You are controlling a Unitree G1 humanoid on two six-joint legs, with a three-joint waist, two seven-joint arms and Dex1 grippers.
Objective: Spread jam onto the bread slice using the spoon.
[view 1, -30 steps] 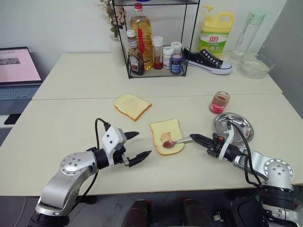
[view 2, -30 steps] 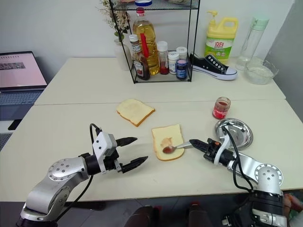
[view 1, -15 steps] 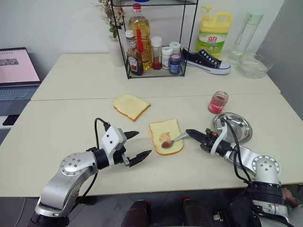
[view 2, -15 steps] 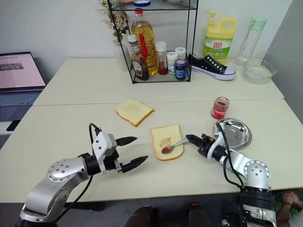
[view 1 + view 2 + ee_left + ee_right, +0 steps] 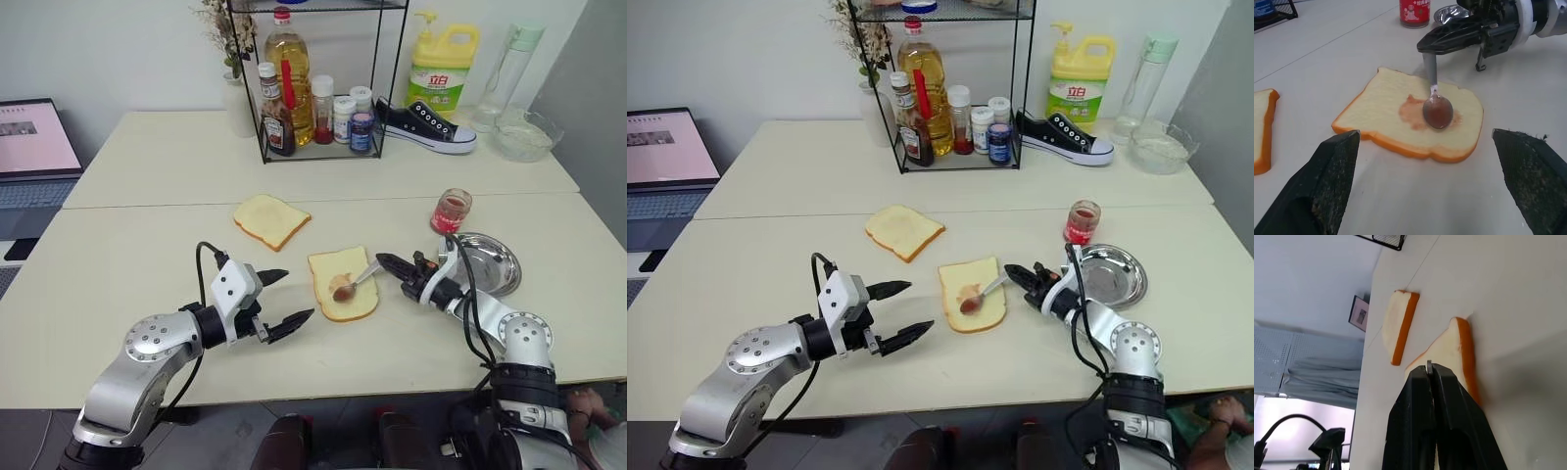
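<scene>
On the pale table (image 5: 147, 245), the bread slice (image 5: 341, 284) lies between the two arms, a thin reddish smear at its middle. The left gripper (image 5: 282, 299) hovers beside it, fingers spread wide and empty. The right gripper (image 5: 388, 265) is clamped on the spoon (image 5: 1436, 104), whose jam-coated bowl rests on the smear; the jam (image 5: 451, 211) jar stands behind the steel dish (image 5: 490, 262).

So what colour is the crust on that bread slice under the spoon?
Orange-tan, around the pale yellow bread slice; clearest in the left wrist view.
</scene>
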